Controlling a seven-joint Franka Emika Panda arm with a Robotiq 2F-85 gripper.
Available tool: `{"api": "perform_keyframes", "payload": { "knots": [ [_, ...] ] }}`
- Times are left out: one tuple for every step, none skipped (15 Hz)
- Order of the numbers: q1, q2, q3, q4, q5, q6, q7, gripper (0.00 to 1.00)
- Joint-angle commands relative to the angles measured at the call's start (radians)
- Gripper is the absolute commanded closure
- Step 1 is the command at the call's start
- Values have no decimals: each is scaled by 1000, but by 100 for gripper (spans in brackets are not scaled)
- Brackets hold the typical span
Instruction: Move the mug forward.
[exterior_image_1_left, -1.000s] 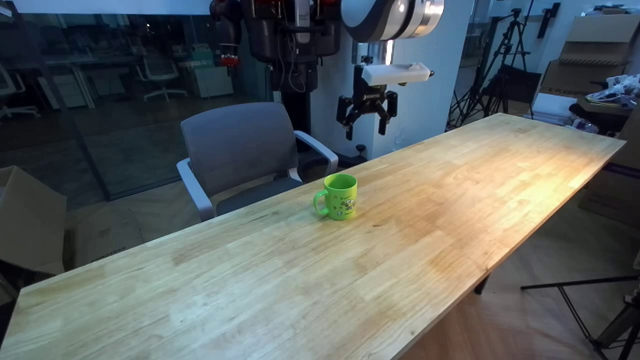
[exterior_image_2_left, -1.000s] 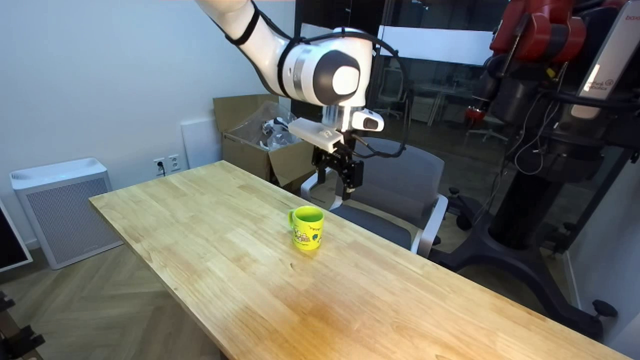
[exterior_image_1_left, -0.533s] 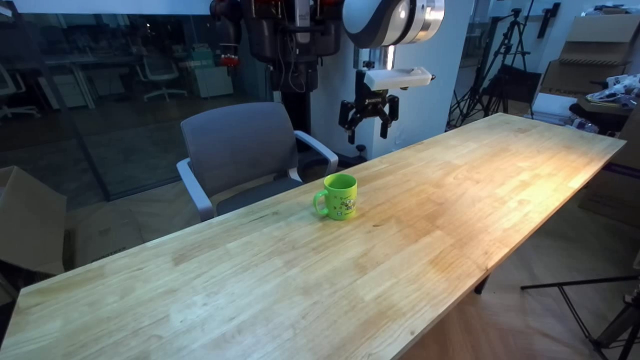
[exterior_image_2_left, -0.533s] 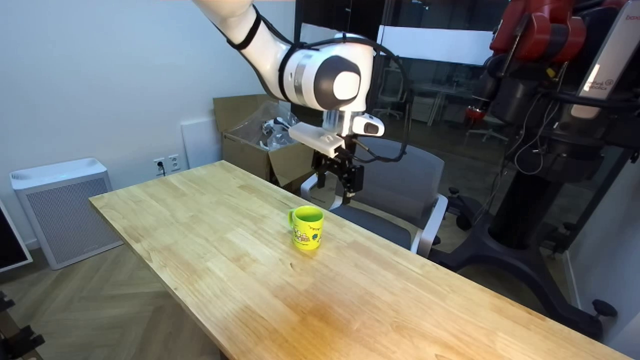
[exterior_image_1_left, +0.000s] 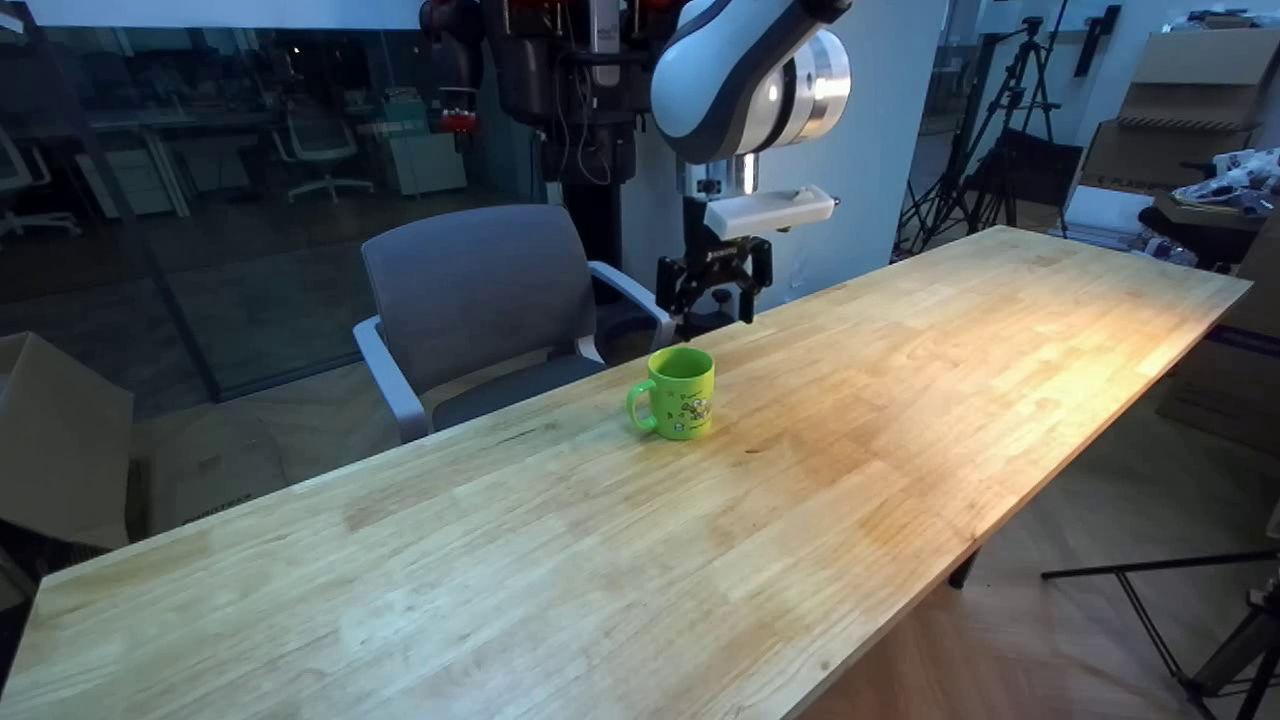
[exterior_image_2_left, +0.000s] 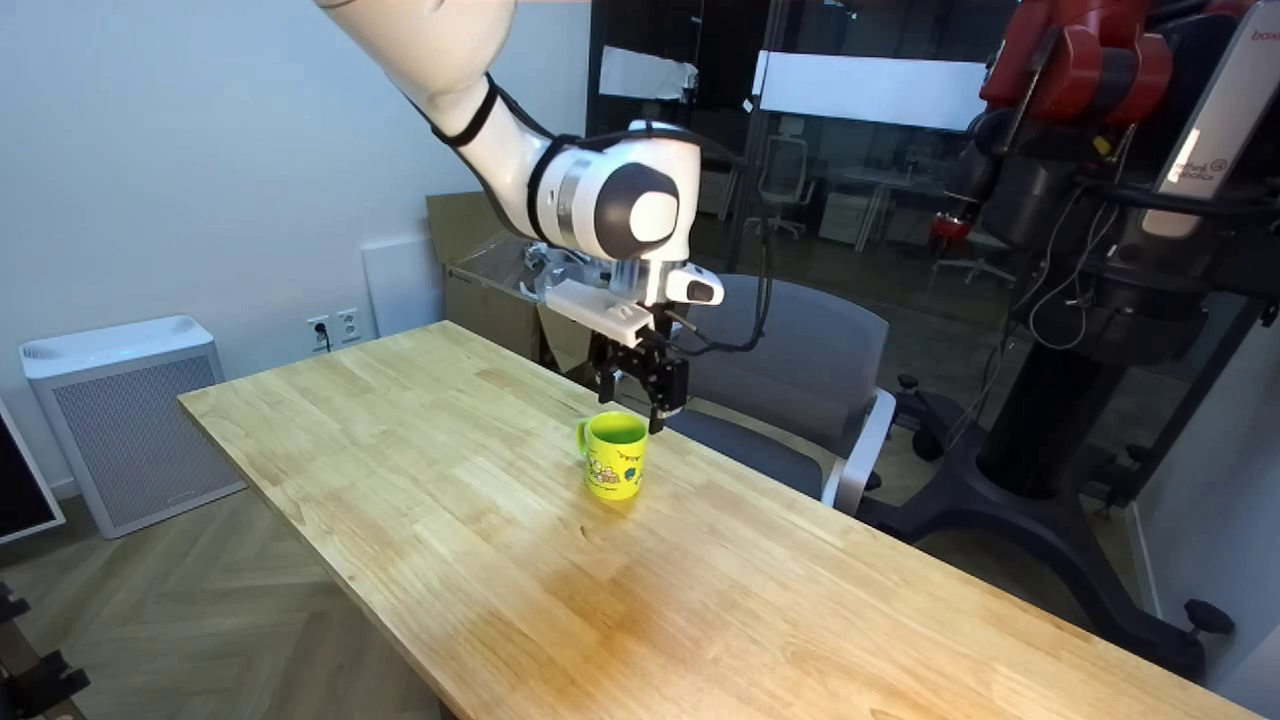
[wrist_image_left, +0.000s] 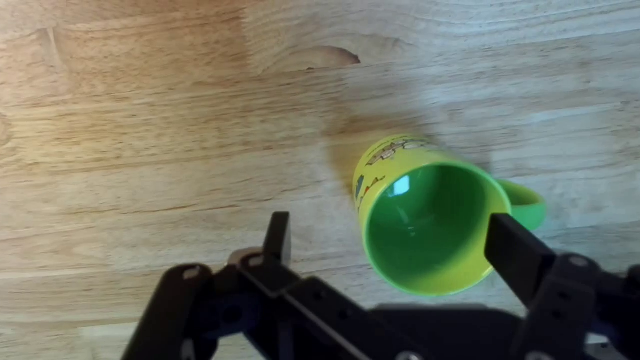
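Note:
The bright green mug (exterior_image_1_left: 682, 405) stands upright on the wooden table (exterior_image_1_left: 560, 560), close to the edge by the chair. It also shows in an exterior view (exterior_image_2_left: 614, 468), with cartoon prints on its side. My gripper (exterior_image_1_left: 716, 318) is open and empty. It hangs just above and behind the mug's rim, on the chair side; it also shows in an exterior view (exterior_image_2_left: 632, 410). In the wrist view the open jaws (wrist_image_left: 390, 225) span the mug (wrist_image_left: 430, 230). The right finger covers part of the rim near the handle; the left finger stands apart from the mug.
A grey chair (exterior_image_1_left: 480, 290) stands against the table edge under the arm. A black and red robot (exterior_image_2_left: 1060, 300) stands behind it. A cardboard box (exterior_image_2_left: 490, 310) stands beyond the table's far end. A tripod (exterior_image_1_left: 1020, 100) stands near the wall.
My gripper has come down and moved over toward the mug, from higher above the chair. It stays open. The mug has not moved.

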Motion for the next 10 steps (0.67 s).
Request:
{"api": "perform_keyframes", "payload": {
  "knots": [
    [-3,29,0,15,-11,28,-2,0],
    [-5,33,0,11,-10,40,-3,0],
    [-7,37,0,6,-9,53,-4,0],
    [-11,41,1,3,-7,62,-8,0],
    [-15,48,2,3,-5,73,-12,0],
    [-18,56,2,6,-4,79,-15,0],
    [-22,64,3,11,-4,85,-20,0],
    [-26,75,3,18,-4,88,-26,0],
    [-29,82,5,23,-4,90,-33,0],
    [-33,89,5,28,-4,90,-38,0]
  ]
}}
